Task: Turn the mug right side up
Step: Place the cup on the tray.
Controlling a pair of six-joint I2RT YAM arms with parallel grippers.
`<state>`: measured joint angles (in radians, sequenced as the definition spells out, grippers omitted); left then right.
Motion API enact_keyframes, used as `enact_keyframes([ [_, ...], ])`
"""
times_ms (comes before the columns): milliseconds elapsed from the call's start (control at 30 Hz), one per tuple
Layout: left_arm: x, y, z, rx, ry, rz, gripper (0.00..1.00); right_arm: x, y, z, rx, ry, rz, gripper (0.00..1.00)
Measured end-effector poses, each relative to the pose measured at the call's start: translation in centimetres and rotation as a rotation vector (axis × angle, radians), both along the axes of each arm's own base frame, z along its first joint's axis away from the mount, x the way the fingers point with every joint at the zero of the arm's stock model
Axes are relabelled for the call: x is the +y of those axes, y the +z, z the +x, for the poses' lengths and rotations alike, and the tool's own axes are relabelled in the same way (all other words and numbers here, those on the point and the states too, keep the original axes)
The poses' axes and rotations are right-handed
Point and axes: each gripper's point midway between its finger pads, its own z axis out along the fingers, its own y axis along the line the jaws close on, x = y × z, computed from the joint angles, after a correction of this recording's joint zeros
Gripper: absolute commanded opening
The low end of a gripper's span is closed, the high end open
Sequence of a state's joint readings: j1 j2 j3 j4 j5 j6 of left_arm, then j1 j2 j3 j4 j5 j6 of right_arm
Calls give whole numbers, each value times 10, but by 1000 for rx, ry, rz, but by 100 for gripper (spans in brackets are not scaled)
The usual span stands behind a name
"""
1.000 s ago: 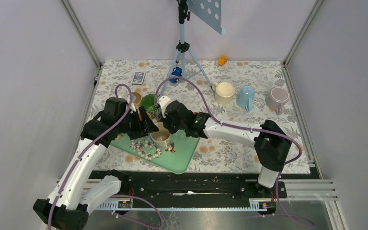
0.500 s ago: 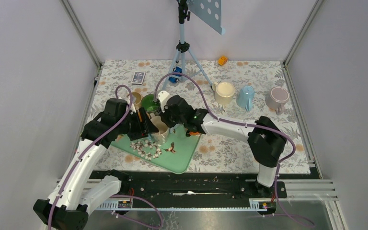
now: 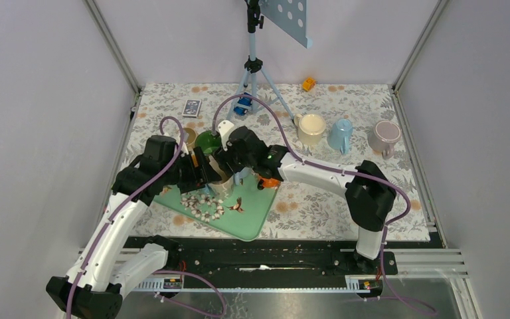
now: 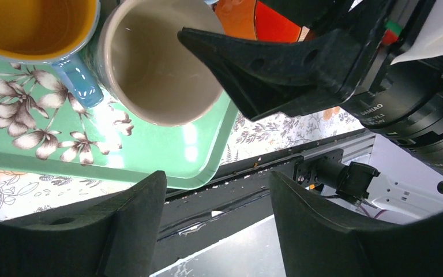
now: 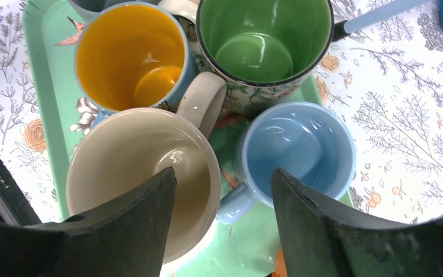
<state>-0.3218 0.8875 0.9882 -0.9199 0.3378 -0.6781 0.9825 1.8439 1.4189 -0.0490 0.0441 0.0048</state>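
Mug: beige, upright with its mouth up, standing on the green tray; its handle points at the gap between two neighbouring mugs.
Right fingers: spread apart, holding nothing; one hangs over the mug's mouth, the other over the pale blue mug next to it on the tray.
Right gripper: above the cluster of mugs on the far part of the tray; I cannot tell whether a tip touches the beige rim.
Left fingers: parted, nothing between them; only the tray's edge and the table rail show in the gap.
Left gripper: at the left side of the tray, just beside the mug and facing the right gripper.
Neighbours on the tray: a mug with a yellow inside stands to the left of the beige one and a mug with a green inside behind it, both mouth up and close against it.
Tray surface: printed with white flowers; its near half carries no mugs.
Right of the tray: three more mugs in a row on the flowered cloth, well apart from it: cream, light blue, pale lilac.
Behind the tray: a blue tripod with a small blue object at its foot.
Beyond the tray's far left corner: a dark card box.
Far behind the tray, near the back wall: a small orange toy.
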Motion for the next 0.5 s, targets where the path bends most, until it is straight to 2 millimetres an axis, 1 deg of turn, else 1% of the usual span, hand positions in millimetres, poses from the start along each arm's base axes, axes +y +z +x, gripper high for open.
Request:
enact_keyframes([
  [67, -1, 2, 1, -9, -4, -3, 75, -3, 0, 0, 14, -14, -13, 81],
  [133, -2, 8, 3, -30, -11, -10, 78, -7, 3, 0, 23, -37, -20, 93],
  [200, -5, 16, 6, -62, -23, -21, 82, -13, 5, -2, 38, -59, -26, 99],
  [233, -6, 21, 7, -75, -30, -27, 85, -17, 8, -3, 43, -72, -29, 100],
  [300, -11, 30, 10, -111, -44, -43, 97, -25, 19, -5, 53, -96, -17, 100],
  [333, -13, 33, 11, -124, -51, -49, 99, -29, 27, -5, 52, -111, -6, 100],
  [433, -21, 45, 15, -170, -70, -78, 99, -44, 48, -5, 39, -156, 30, 100],
  [500, -25, 49, 17, -189, -82, -89, 99, -59, 60, -6, 31, -193, 48, 100],
])
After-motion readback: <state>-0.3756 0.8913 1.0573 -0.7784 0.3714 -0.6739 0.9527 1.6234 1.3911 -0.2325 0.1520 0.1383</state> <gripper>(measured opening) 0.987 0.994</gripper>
